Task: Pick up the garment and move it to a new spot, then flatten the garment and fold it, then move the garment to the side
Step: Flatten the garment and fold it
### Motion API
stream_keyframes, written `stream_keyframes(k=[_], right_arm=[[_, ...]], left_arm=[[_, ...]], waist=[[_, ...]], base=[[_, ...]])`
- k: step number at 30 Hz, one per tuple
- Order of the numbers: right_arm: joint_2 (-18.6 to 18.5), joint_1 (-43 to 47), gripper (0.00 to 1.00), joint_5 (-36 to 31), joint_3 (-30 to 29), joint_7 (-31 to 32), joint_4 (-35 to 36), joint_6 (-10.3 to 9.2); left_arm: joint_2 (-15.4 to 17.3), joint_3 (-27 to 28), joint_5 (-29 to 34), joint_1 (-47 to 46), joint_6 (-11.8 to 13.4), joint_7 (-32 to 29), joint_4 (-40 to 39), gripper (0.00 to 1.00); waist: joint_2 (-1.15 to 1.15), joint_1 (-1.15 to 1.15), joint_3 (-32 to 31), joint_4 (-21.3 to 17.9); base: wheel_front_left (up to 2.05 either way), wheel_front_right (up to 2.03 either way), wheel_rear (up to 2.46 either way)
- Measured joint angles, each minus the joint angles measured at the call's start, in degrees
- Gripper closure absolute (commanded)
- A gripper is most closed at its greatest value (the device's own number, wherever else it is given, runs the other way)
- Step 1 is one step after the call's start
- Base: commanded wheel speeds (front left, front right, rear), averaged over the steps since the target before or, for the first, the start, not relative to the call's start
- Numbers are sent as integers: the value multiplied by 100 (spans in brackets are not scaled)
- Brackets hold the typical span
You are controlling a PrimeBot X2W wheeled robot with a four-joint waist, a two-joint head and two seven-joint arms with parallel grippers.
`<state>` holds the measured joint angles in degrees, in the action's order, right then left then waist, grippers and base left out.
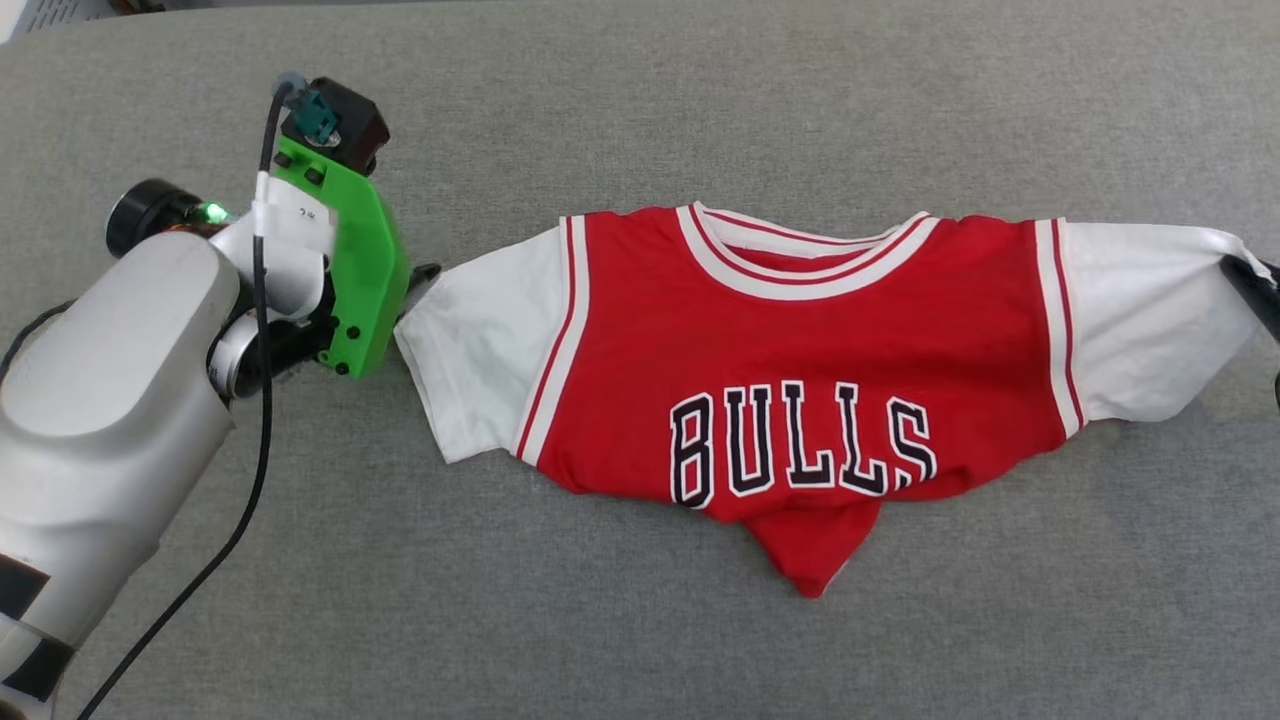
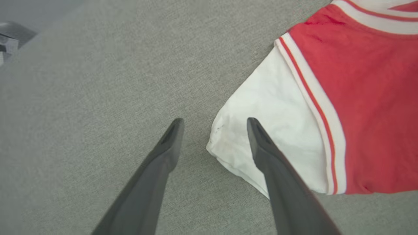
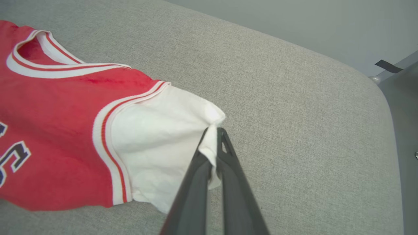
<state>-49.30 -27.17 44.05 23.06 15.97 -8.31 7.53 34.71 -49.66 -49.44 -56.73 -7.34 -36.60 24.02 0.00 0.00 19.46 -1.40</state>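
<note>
The garment (image 1: 790,370), a red jersey with white sleeves and black BULLS lettering, lies spread sideways on the grey cushion, its lower part bunched under itself. My left gripper (image 2: 215,124) is open, its fingers straddling the corner of one white sleeve (image 2: 267,130); in the head view that arm's green wrist mount (image 1: 360,270) sits just left of this sleeve. My right gripper (image 3: 214,132) is shut on the tip of the other white sleeve (image 3: 163,137), which shows at the head view's right edge (image 1: 1150,320).
The grey fabric surface (image 1: 640,120) stretches all around the jersey. Its rounded far edge (image 3: 375,85) runs well past the right gripper, with a pale wall and a metal frame beyond. A black cable (image 1: 262,420) hangs along my left arm.
</note>
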Motion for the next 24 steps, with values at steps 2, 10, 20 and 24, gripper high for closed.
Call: stream_keyframes(k=[2,10,20,24], right_arm=[[47,-1,100,-14,3,19,38,0],[170,-33,100,-44,127,43,69,0],[191,-245,100,-35,389,-30,-58,0],[210,-359,100,13,537,-178,-134,0]], left_arm=[[27,-157,-180,-34,0,-130,176,0],[48,-739,-656,-86,0,-276,769,0],[110,-1556,-795,-514,-5,-319,940,100],[111,-1742,-960,-539,-5,69,1020,100]], waist=[[0,0,49,-47],[0,0,249,-231],[0,0,391,-303],[0,0,294,-290]], base=[[0,0,0],[0,0,0],[0,0,0],[0,0,0]])
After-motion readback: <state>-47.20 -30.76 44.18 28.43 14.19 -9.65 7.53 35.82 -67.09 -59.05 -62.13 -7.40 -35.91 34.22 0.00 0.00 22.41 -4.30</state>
